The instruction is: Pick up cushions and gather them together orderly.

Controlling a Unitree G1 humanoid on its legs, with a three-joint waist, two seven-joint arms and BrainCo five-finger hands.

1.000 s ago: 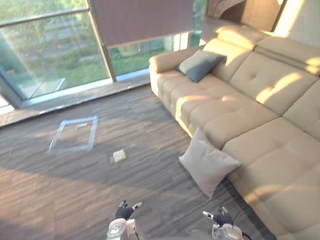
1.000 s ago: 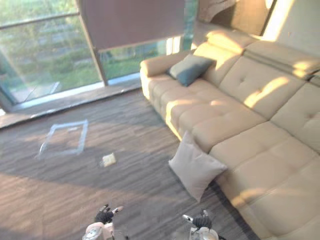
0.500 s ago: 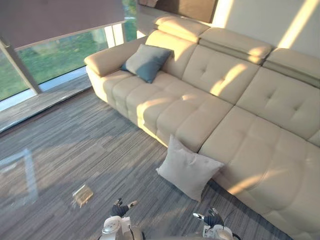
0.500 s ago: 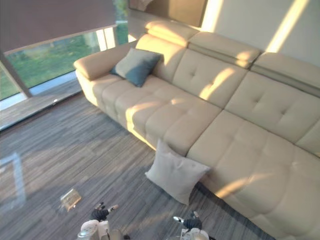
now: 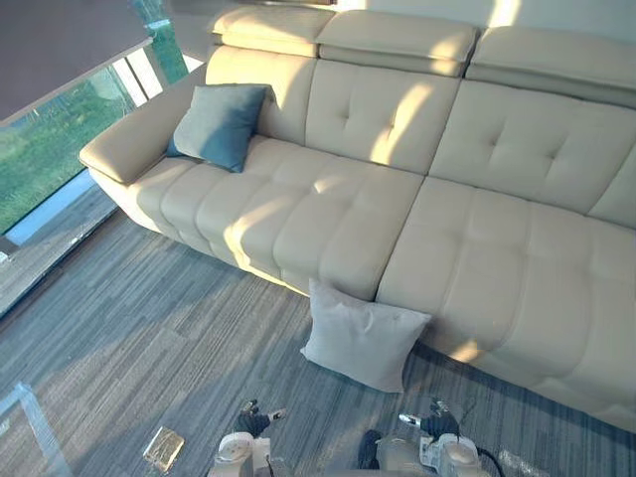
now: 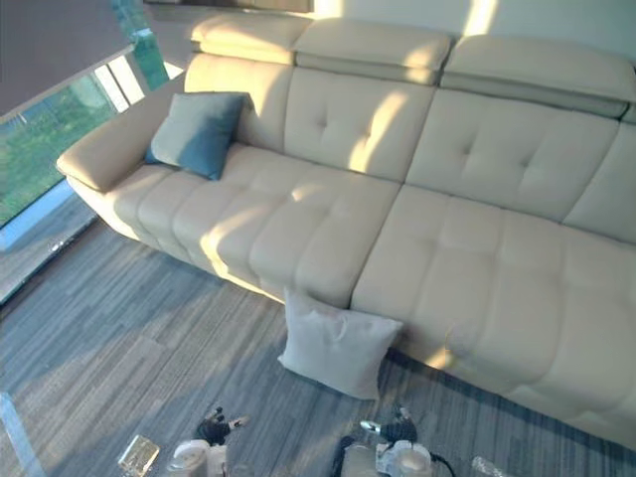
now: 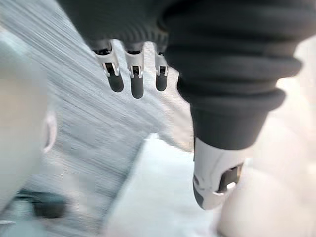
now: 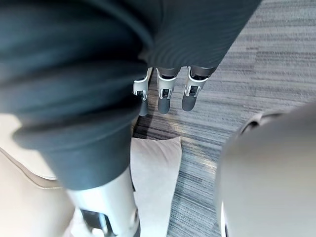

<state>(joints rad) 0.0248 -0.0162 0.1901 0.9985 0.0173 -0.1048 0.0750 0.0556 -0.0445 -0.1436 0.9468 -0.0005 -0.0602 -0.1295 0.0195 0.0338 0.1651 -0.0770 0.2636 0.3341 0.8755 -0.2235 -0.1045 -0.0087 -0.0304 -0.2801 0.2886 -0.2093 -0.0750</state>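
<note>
The left hand and right hand each wear a dark ribbed cover; from that cover project slim silver fingers with dark rounded tips and a thicker silver thumb.

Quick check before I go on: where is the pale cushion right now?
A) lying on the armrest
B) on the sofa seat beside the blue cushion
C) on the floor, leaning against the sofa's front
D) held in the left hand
C: the pale cushion stands on the carpet, leaning against the front of the sofa, and the left hand and right hand are open with nothing in them.
</note>
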